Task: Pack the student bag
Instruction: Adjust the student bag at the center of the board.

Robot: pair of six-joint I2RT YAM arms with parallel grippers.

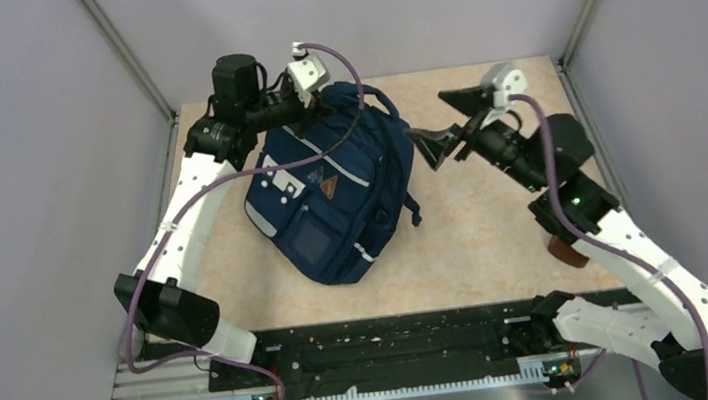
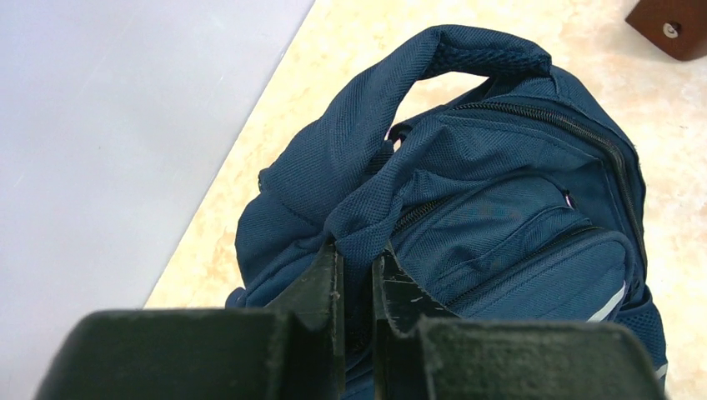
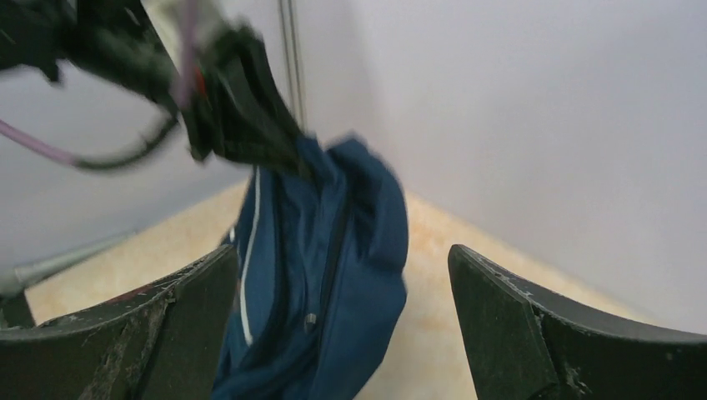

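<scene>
One pinch: left jaws clamped on student bag fabric; right jaws apart beside bag edge.

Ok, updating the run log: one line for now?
left gripper: shut on bag | right gripper: open, empty, apart from bag

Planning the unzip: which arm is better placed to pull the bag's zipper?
Probably right: the right pincer is open and free, facing the student bag, while the left pincer is shut on fabric at the bag's top.
</scene>
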